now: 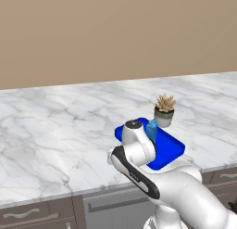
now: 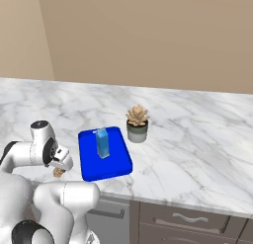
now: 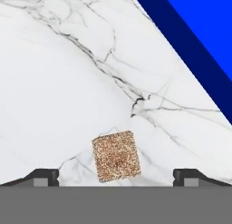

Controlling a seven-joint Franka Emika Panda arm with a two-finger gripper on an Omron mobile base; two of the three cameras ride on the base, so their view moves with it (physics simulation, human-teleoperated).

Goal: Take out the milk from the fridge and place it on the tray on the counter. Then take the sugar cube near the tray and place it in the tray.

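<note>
Item 1, the counter (image 2: 197,139): white marble with grey veins, brown drawers below. I have the base parked square to it.

Item 2, the tray (image 2: 116,165): bright blue, flat on the counter near its front edge. One corner of it crosses the top right of my hand view.

Item 3, potted plant (image 2: 137,123): spiky, standing just beside the tray's far corner. Not my concern.

Item 4, the milk (image 2: 102,142): blue carton, upright inside the tray. I count the first half of the job as done.

Item 5, the gripper (image 3: 116,175): jaws spread to their widest, nothing between them, hanging low over the marble beside the tray.

Item 6, the sugar cube (image 3: 116,156): tan, speckled, on bare counter, apart from the tray, centred between my fingertips (image 3: 43,177). Left to do, as I judge it: descend, pinch, carry into the tray.
</note>
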